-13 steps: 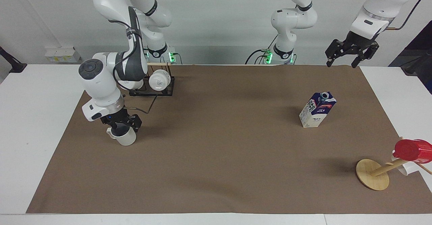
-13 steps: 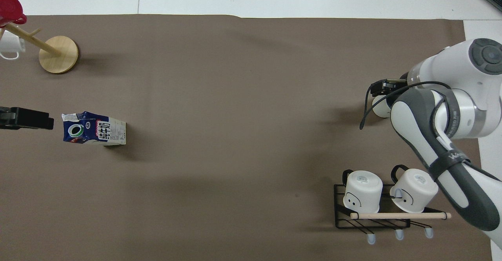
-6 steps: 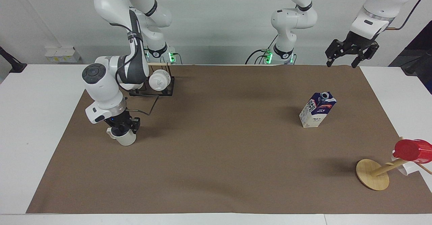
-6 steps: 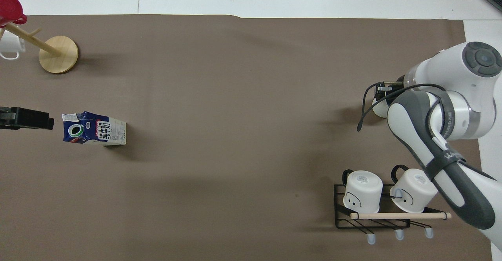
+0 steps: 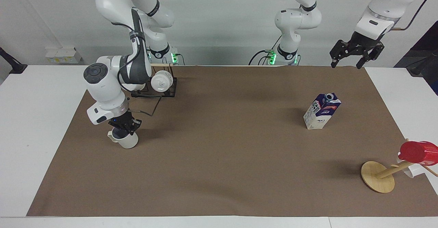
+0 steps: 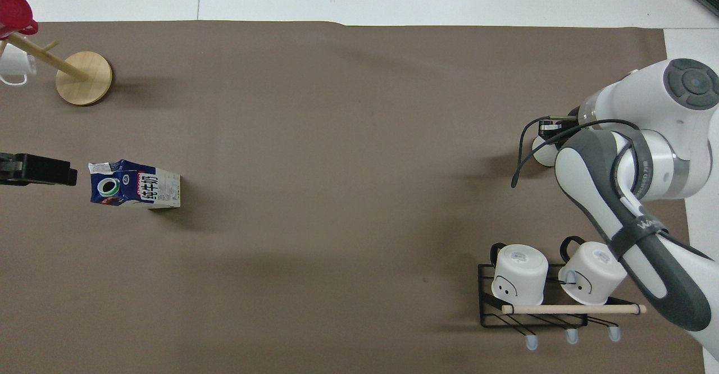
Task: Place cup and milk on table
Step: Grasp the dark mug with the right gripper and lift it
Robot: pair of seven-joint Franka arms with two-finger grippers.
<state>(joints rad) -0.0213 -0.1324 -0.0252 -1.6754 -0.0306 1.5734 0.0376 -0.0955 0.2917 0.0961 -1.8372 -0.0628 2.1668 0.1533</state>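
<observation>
The milk [image 5: 322, 111] is already standing upright on the brown sheet of the table [image 5: 222, 173] toward the left arm's end, at about three o'clock in the facing view, with nothing touching it, so that half of the task looks done. The left gripper [image 5: 356, 54] is waiting with its fingers spread and empty, in the air over the table edge nearest the robots, at about one o'clock from the carton. The cup [image 5: 126, 139] is sitting, or very nearly sitting, upright on the sheet toward the right arm's end, at about nine o'clock in that view, its squared handle pointing toward the table's outer end. The right gripper [image 5: 124, 127] is hanging directly over the cup's mouth with its fingers drawn in at the rim; whether they are clamping it or have just let go I cannot tell. So what comes next is either lifting the cup or lifting clear of it, in both cases without tipping it. The rack with two white mugs [image 6: 542, 284] and the wooden stand carrying the red cup [image 5: 418, 151] are not involved.
</observation>
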